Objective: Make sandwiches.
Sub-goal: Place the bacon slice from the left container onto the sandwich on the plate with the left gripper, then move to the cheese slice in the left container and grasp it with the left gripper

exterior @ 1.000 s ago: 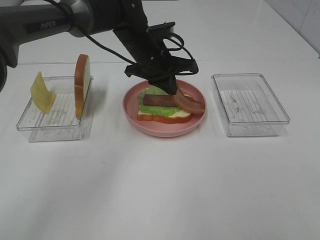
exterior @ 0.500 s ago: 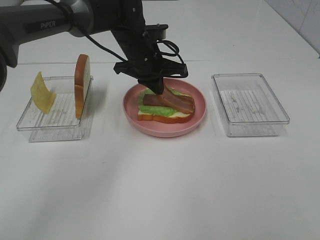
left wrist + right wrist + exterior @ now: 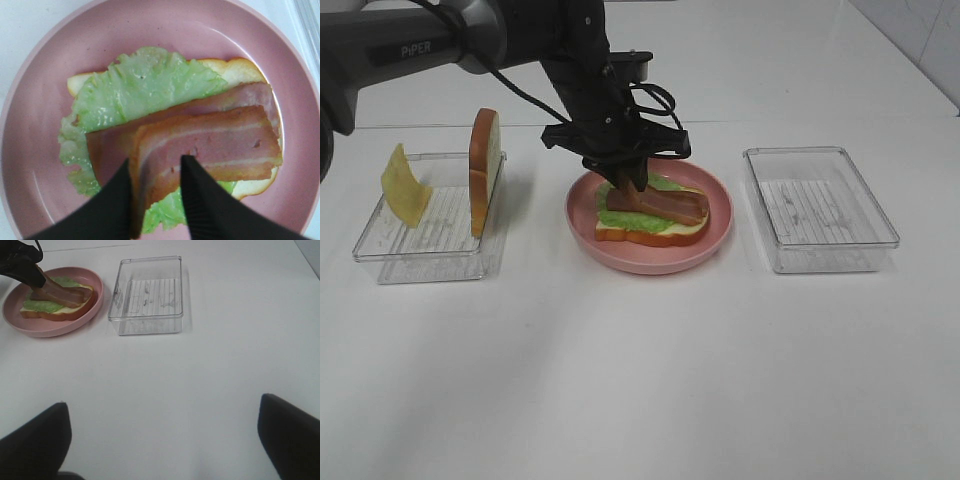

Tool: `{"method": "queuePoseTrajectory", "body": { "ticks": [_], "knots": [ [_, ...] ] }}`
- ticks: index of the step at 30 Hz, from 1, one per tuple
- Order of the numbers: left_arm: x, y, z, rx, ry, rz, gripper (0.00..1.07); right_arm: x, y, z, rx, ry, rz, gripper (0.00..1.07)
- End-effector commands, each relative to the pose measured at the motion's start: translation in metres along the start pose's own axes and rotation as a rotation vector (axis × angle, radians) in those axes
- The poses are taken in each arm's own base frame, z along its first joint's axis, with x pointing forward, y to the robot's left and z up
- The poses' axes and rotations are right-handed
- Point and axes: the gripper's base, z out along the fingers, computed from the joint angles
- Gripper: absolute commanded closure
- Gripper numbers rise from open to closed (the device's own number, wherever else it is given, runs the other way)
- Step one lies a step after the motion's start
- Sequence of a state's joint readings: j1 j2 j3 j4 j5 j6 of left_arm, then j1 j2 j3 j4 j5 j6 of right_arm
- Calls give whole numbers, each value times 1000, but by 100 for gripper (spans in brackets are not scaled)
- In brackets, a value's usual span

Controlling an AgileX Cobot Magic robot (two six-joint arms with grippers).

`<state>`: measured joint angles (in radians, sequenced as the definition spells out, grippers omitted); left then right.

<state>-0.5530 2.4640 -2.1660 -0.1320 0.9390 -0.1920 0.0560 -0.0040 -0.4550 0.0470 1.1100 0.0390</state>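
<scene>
Left gripper (image 3: 156,167): low over the pink plate (image 3: 150,25), jaws narrow, one finger on each side of one end of the upper meat strip (image 3: 215,145); whether they press it or are already loose, I cannot tell
Right gripper (image 3: 162,405): jaws wide with nothing between them, over bare table, well apart from the plate
Sandwich so far: bottom bread slice (image 3: 240,70) on the plate, lettuce leaf (image 3: 135,85) on it, lower meat strip (image 3: 112,145) on the leaf, upper strip lying across the lower one
Long axis of the upper strip: in the high view it runs from the pincer to the right and a little toward the camera; its right part lies on the stack, but its left end is bent up between the fingers
Parts left: cheese slice (image 3: 405,185) and second bread slice (image 3: 485,170), both standing on edge in the left tray (image 3: 380,250)
Key relation: these parts are to the left of the pincer, on the left arm's own side
Nearer arm: the left one, clearly
Next move, my judgement: open fully, rise straight up so the strip is not dragged, then go left to the cheese
</scene>
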Motion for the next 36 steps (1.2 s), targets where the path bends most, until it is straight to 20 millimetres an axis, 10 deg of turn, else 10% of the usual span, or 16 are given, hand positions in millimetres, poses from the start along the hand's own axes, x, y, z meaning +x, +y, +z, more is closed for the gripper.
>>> {"method": "queuePoseTrajectory", "body": {
  "ticks": [1, 24, 36],
  "knots": [
    [-7, -2, -15, -2, -33, -1, 13, 1, 0, -2, 5, -28, -6, 14],
    [-36, -6, -135, -127, -94, 91, 6, 1, 0, -2, 5, -28, -6, 14],
    [-50, 110, -230, -232, -238, -54, 6, 1, 0, -2, 5, -28, -6, 14]
  ]
}}
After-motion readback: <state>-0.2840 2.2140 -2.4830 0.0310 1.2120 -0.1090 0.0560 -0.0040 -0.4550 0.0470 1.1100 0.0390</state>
